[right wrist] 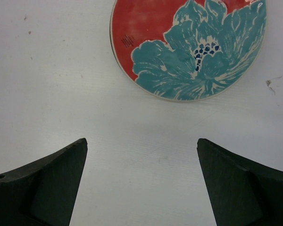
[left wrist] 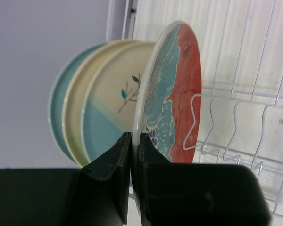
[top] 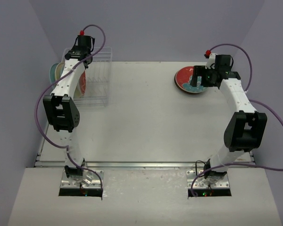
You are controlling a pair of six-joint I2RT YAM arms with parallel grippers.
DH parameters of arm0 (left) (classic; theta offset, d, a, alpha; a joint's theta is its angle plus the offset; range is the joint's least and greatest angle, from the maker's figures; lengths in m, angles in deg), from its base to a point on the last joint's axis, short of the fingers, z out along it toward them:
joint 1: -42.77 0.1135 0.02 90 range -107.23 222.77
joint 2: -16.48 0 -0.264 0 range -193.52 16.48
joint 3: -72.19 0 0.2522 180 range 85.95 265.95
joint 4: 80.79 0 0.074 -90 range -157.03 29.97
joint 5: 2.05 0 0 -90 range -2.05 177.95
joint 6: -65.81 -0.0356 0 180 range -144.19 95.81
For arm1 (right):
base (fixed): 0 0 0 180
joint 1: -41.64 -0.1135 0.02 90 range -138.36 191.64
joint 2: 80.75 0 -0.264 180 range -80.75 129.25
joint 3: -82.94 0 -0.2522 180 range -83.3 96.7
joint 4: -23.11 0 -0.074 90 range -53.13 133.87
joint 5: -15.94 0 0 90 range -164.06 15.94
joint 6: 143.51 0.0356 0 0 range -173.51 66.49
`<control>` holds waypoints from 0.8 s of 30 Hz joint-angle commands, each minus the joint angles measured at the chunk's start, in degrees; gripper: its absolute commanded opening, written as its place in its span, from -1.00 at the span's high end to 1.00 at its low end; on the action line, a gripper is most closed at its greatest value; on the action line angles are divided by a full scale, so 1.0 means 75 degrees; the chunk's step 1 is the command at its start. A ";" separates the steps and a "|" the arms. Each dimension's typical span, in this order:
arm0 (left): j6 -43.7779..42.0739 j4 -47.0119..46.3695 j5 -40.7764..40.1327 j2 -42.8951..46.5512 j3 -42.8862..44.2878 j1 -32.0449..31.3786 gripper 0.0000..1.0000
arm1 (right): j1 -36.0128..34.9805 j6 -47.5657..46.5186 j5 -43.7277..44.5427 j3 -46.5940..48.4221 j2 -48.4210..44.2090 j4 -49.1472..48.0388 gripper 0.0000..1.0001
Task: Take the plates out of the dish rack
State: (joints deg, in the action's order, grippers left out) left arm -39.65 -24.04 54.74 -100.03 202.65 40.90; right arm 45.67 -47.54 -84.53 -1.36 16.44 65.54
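Observation:
The white wire dish rack (top: 98, 77) (left wrist: 240, 94) stands at the far left of the table. Upright in it is a red plate with a teal flower (left wrist: 179, 94) (top: 81, 82). Behind that plate stand a cream plate with a pale blue segment (left wrist: 113, 108), another cream plate (left wrist: 78, 110) and a teal one (left wrist: 55, 108). My left gripper (left wrist: 135, 136) (top: 85, 61) is shut on the red plate's white rim. A second red plate with a teal flower (top: 185, 77) (right wrist: 188, 47) lies flat at the far right. Just on its near side, my right gripper (right wrist: 141, 141) (top: 198, 81) hangs open with nothing between its fingers.
The rack's slots (left wrist: 254, 136) to the right of the red plate hold nothing. Purple walls close in the table on the left, back and right. A metal strip (top: 146, 165) runs along the near edge.

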 commanded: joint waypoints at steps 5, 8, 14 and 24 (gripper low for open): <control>-0.3306 -0.4918 -0.1789 0.2737 -0.0854 -0.1908 1.00 | -0.0178 0.0043 -0.0132 0.0086 -0.0317 -0.0186 -0.98; -0.3812 -0.5553 -0.1979 0.2989 -0.1086 -0.2515 1.00 | -0.0209 0.0035 -0.0195 0.0136 -0.0359 -0.0133 -0.98; -0.2077 -0.3866 -0.0329 0.3571 -0.1105 -0.3090 1.00 | -0.0209 0.0037 -0.1667 0.0003 -0.0657 -0.0195 -0.97; 0.0396 -0.0335 0.8143 0.3746 -0.1448 -0.2974 1.00 | -0.0221 0.1019 -0.5418 -0.1650 -0.1648 -0.2074 -0.97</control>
State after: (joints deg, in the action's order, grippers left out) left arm -43.86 -26.96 84.94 -74.94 192.59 19.43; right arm 44.45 -43.65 -111.98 -10.58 7.36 58.67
